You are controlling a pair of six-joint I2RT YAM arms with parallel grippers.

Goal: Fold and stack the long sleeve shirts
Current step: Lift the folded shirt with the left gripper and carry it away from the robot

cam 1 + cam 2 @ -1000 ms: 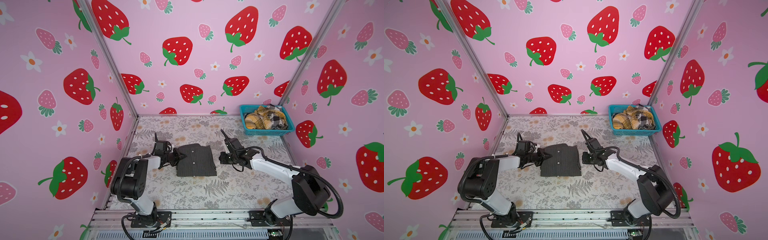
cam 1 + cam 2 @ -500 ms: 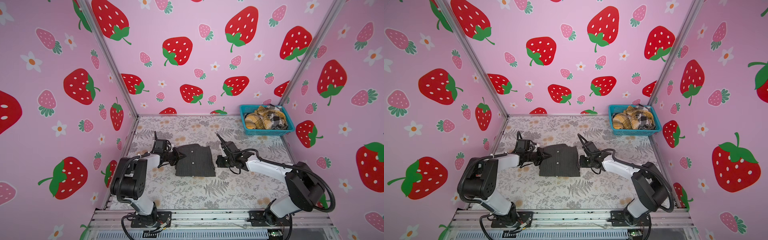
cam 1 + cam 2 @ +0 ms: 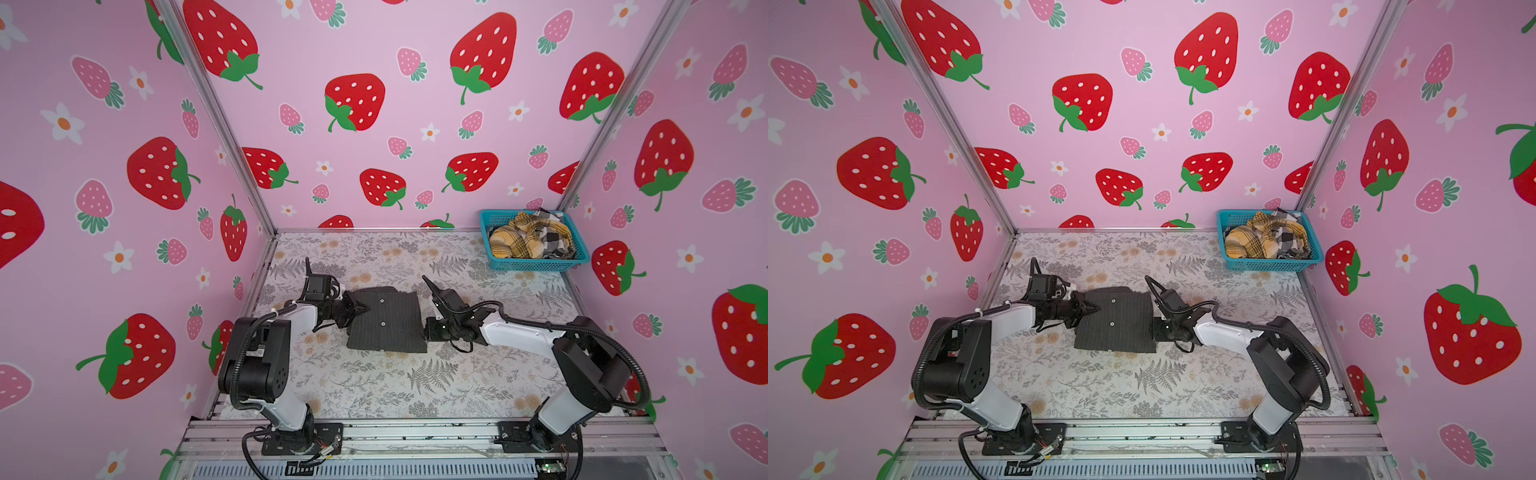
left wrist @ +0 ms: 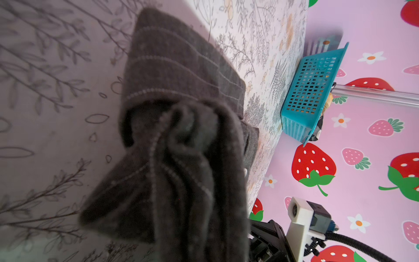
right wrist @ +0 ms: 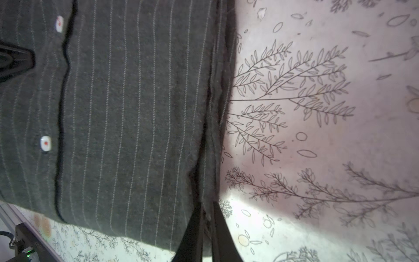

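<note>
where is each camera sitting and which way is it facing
Top views: high in front, looking down at the table; left arm, right arm, charcoal shirt and basket show.
Left wrist: low beside the shirt's bunched edge, facing the basket; the right arm shows.
Right wrist: looks along its own fingers, shut on the shirt's edge; left gripper shows.
Shared: the shirt.

Around me, three pink walls (image 3: 415,41) printed with strawberries and flowers, joined by metal corner posts (image 3: 221,120). Table (image 3: 415,386) wears grey fern-print covering, evenly lit.
</note>
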